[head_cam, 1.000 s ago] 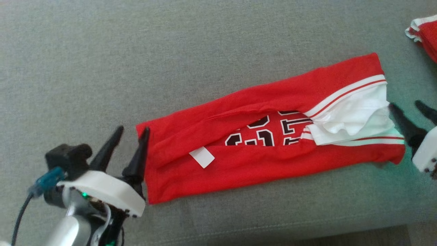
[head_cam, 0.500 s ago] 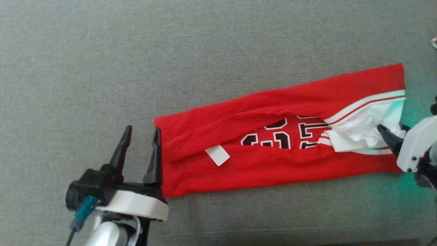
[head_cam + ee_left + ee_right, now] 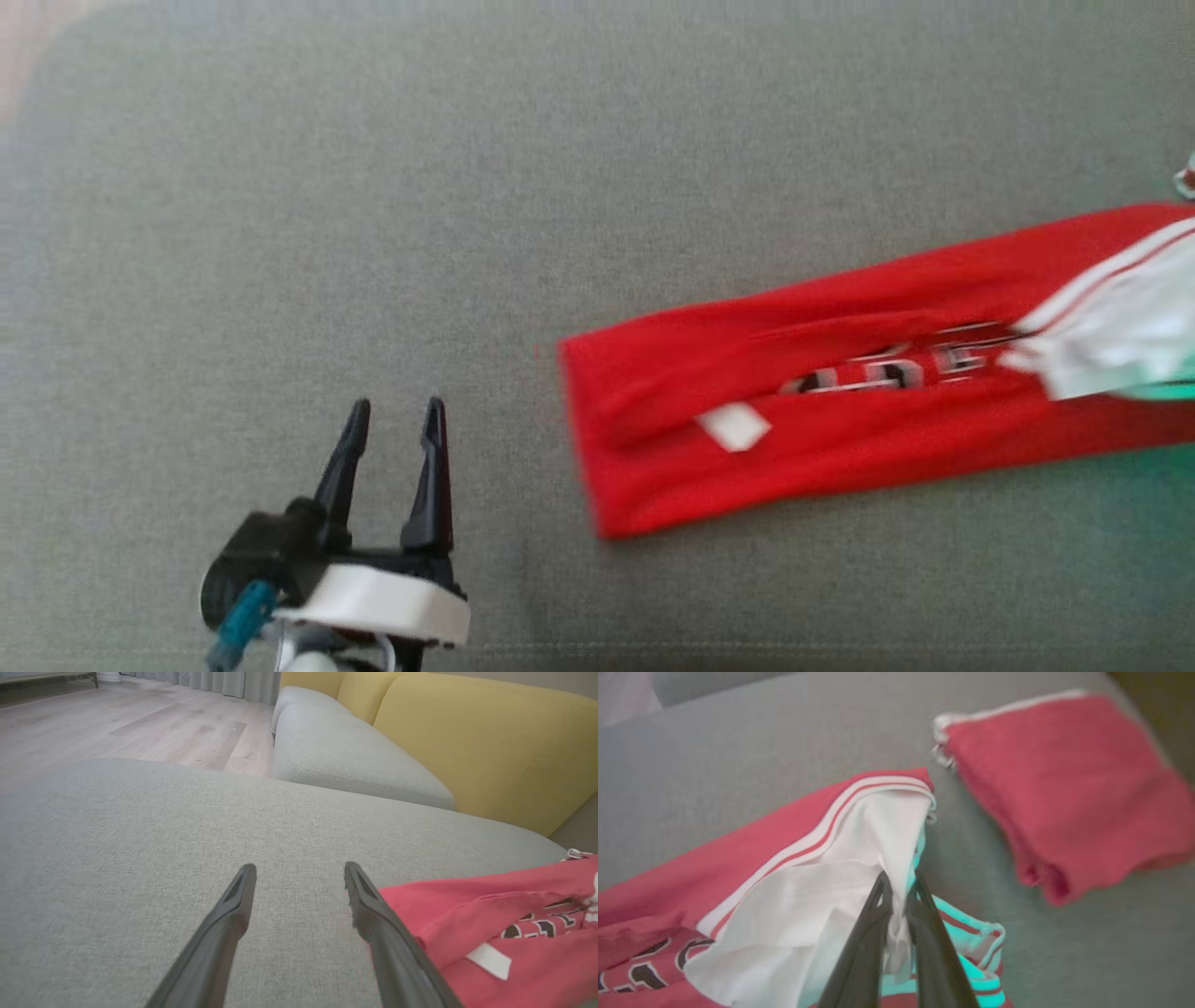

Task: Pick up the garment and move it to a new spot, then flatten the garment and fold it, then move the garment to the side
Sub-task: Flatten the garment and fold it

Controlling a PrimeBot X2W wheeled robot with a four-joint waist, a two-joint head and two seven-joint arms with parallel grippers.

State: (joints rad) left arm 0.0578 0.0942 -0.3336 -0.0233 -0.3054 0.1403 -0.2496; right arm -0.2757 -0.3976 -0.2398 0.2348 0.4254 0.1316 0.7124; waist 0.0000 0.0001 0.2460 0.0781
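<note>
Right gripper (image 3: 900, 879) clamps white fabric of the red jersey (image 3: 840, 467); left gripper (image 3: 399, 408) gapes empty over the grey sofa cushion (image 3: 373, 233), wood floor (image 3: 140, 723) beyond.

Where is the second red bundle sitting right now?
In the right wrist view the folded red bundle lies at the upper right on the grey cushion, close beside the white-trimmed end of the jersey.

The garment (image 3: 840, 448) is red, with black white-edged lettering (image 3: 896, 373), a white tag (image 3: 735, 427) and white trim (image 3: 822, 830) striped red. The cushion (image 3: 373, 233) is plain grey. My left pincer (image 3: 397, 406) is black. The folded pile (image 3: 1064, 788) on the right is red, edged white. The sofa back (image 3: 490, 751) is yellow.
</note>
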